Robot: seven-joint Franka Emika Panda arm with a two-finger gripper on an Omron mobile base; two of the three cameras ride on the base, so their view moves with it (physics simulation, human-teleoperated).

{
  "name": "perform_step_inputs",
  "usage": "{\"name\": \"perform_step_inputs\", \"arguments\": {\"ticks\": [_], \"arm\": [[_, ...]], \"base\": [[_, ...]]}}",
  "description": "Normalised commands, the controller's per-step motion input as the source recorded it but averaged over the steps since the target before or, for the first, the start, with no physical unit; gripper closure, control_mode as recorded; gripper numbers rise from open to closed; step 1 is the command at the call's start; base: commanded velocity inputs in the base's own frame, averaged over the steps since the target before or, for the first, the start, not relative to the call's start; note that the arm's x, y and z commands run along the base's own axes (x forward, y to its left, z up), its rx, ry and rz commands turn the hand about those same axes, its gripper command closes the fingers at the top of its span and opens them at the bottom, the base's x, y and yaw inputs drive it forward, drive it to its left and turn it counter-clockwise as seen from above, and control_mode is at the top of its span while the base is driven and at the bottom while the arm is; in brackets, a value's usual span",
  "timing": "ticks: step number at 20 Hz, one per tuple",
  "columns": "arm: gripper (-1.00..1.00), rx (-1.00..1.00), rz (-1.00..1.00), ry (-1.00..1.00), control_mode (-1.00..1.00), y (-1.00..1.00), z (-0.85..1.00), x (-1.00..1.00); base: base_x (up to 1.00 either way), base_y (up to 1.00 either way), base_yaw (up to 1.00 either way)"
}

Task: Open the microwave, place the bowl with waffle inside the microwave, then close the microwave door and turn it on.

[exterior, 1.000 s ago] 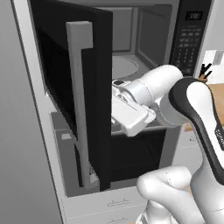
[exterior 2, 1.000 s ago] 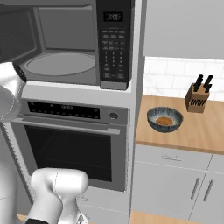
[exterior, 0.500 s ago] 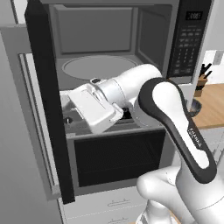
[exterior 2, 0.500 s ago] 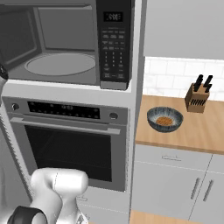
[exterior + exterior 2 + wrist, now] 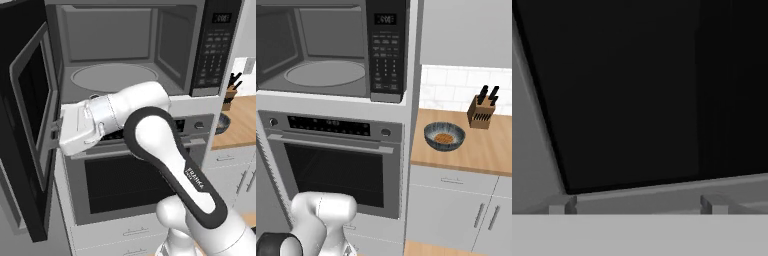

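Note:
The microwave (image 5: 125, 55) stands open, its grey cavity and round turntable (image 5: 326, 73) bare. The microwave door (image 5: 30, 115) is swung wide to the left, inner face and dark window toward the arm. My gripper (image 5: 54, 135) is at the door's inner face, below the cavity's left corner, open with nothing between its fingers. In the hand view the fingertips (image 5: 562, 205) stand wide apart against the door's dark window (image 5: 637, 100). The bowl (image 5: 444, 136), dark grey-blue with a brown waffle (image 5: 444, 139) in it, sits on the wooden counter (image 5: 491, 150) to the right.
A steel-fronted oven (image 5: 331, 160) with a horizontal handle sits under the microwave. The keypad (image 5: 387, 50) is on the microwave's right side. A knife block (image 5: 481, 111) stands behind the bowl by the tiled wall. My arm crosses in front of the oven (image 5: 165, 150).
The microwave door has swung from part open to wide open on the left. My hand has travelled left with it and stayed open. The bowl has not moved.

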Motion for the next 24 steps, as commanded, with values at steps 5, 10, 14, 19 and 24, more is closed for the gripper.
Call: {"name": "perform_step_inputs", "arguments": {"ticks": [5, 10, 14, 19, 24], "arm": [[-1.00, 0.00, -0.16, 0.19, -1.00, -0.26, 0.00, 0.07], [-1.00, -0.03, -0.10, 0.25, -1.00, -0.98, 0.00, 0.00], [-1.00, -0.08, -0.21, 0.22, -1.00, -1.00, -0.02, 0.00], [-1.00, -0.22, -0.15, 0.04, -1.00, -1.00, -0.21, 0.22], [-1.00, -0.14, -0.21, 0.00, -1.00, -1.00, -0.39, 0.05]], "base": [[0.00, 0.00, 0.00], [0.00, 0.00, 0.00], [0.00, 0.00, 0.00], [0.00, 0.00, 0.00], [0.00, 0.00, 0.00]]}}
